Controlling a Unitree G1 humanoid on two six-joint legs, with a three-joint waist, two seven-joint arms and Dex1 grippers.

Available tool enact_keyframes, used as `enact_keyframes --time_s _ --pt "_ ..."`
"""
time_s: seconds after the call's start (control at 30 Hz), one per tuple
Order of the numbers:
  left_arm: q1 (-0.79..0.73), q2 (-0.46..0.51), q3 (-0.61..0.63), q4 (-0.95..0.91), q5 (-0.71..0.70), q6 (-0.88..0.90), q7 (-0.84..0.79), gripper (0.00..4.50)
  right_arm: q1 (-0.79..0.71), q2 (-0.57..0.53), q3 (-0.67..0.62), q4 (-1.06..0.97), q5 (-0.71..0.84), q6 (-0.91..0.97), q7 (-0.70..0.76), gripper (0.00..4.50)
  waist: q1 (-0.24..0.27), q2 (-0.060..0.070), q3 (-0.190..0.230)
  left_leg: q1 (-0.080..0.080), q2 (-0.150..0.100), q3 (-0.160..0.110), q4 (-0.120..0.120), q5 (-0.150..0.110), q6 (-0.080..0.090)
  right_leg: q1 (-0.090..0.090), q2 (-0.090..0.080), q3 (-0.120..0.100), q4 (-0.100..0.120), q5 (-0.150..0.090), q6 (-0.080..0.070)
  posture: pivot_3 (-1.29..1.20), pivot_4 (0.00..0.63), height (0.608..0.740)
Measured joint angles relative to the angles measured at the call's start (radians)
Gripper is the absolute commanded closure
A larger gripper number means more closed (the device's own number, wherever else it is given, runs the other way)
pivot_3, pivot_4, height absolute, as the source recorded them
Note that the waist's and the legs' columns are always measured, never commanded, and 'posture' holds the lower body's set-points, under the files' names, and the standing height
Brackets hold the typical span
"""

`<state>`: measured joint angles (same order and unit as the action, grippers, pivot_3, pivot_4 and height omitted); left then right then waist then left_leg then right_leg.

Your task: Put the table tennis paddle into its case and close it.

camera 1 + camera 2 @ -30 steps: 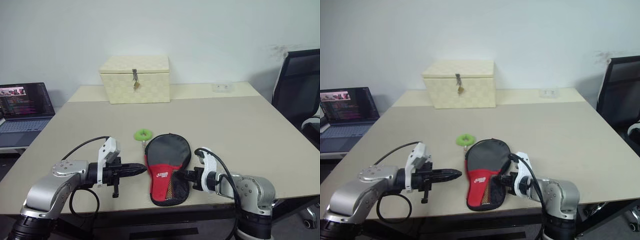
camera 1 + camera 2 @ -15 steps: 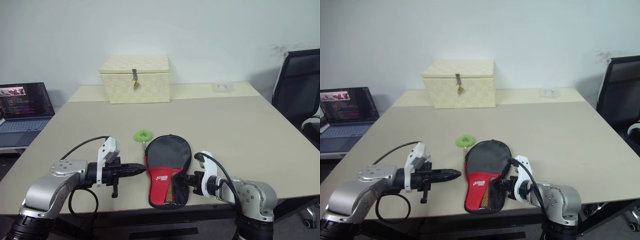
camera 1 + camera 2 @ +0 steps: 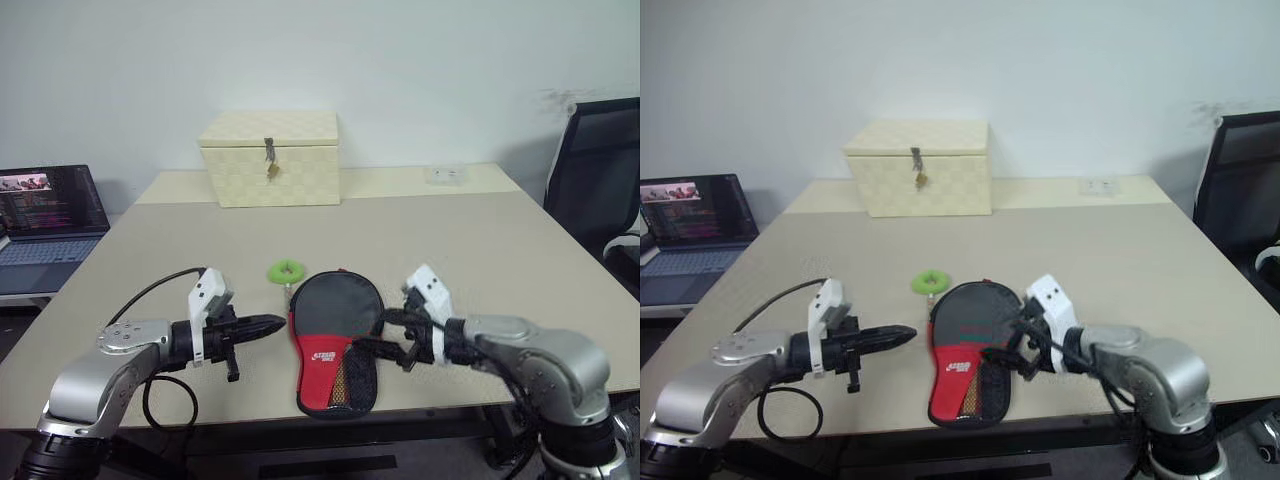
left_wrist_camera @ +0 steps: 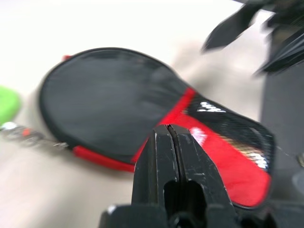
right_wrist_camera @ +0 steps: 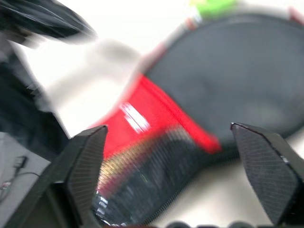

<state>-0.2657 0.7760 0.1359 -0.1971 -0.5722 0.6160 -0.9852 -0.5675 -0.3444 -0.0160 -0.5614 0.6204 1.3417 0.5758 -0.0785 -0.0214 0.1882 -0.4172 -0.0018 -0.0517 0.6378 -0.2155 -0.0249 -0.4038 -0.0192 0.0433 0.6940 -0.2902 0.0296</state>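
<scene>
While the case (image 3: 335, 340) lies flat at the near edge of the table (image 3: 480, 250), both arms sit low on either side of it. Its narrow red and mesh end points toward the robot, and its round black end points away. This leaves the handle end nearest the grippers and within easy reach.

The left gripper (image 3: 272, 324) is closed, with its two fingers pressed together into a single point. It hovers just beside the left edge of the case without touching it and holds nothing. The pointed posture suits nudging or steadying the cover rather than grasping.

The right gripper (image 3: 388, 335) is spread wide and empty. Its fingers straddle the air just above the right edge of the case, near the mesh pocket. From the right wrist view, the two fingers stand well apart with the red panel between them.

The table tennis paddle cannot be seen separately. The case looks filled and flat, so the paddle is probably already inside, but this cannot be confirmed. Whether the zip is fully closed also cannot be told.

Just beyond the round end lies the green pull (image 3: 286, 269). Farther back stands a cream box (image 3: 270, 158) with its latch down, well apart from the case. A laptop (image 3: 48, 213) sits off to the left.
</scene>
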Motion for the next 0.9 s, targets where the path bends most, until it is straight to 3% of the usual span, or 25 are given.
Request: enact_keyframes --time_s 0.03,0.1,0.33,0.47,0.73,0.9 --pt "-0.007 -0.007 0.0 0.013 0.009 -0.006 0.018 4.5 -0.019 0.011 0.005 0.022 -0.001 -0.026 0.004 0.01 0.0 0.0 0.0 0.0 0.0 0.0 0.0 0.0 0.0 0.0 0.0 0.0 0.0 0.0 0.0 0.0 0.15 0.74" --pt "-0.049 -0.036 -0.003 0.076 0.056 -0.028 0.078 3.87 -0.066 0.047 0.051 0.13 -0.04 -0.11 -0.012 0.0 0.002 0.0 0.0 0.0 0.0 0.0 0.001 0.0 0.0 0.0 0.0 0.0 0.001 0.001 -0.001 0.0 0.15 0.74" --pt "-0.203 -0.122 -0.059 0.321 0.225 -0.119 0.237 1.4 -0.07 0.106 0.233 0.368 -0.202 -0.317 -0.065 0.0 0.022 -0.001 0.0 -0.003 -0.004 0.0 0.001 0.0 0.0 -0.001 -0.001 -0.001 0.0 0.001 -0.002 0.0 0.15 0.74" --pt "-0.286 -0.168 -0.09 0.452 0.289 -0.169 0.263 0.03 -0.044 0.104 0.262 0.392 -0.247 -0.365 -0.077 0.0 0.031 -0.001 0.0 -0.004 -0.004 -0.002 0.001 0.0 0.0 -0.001 -0.001 -0.002 -0.001 0.001 -0.002 0.0 0.15 0.74" --pt "-0.673 -0.29 -0.141 1.016 0.431 -0.338 0.319 0.03 -0.026 0.13 0.274 0.39 -0.268 -0.37 -0.108 0.0 0.046 -0.001 0.0 -0.004 -0.005 -0.002 0.005 0.0 0.0 -0.001 0.0 -0.003 0.002 0.002 -0.001 0.0 0.15 0.74" --pt "-0.832 -0.34 -0.15 1.33 0.49 -0.413 0.318 0.03 -0.026 0.135 0.272 0.391 -0.286 -0.37 -0.13 0.0 0.043 -0.001 0.0 -0.005 -0.005 -0.002 0.004 0.0 0.0 -0.002 0.001 -0.003 0.002 0.002 -0.001 0.0 0.15 0.74"
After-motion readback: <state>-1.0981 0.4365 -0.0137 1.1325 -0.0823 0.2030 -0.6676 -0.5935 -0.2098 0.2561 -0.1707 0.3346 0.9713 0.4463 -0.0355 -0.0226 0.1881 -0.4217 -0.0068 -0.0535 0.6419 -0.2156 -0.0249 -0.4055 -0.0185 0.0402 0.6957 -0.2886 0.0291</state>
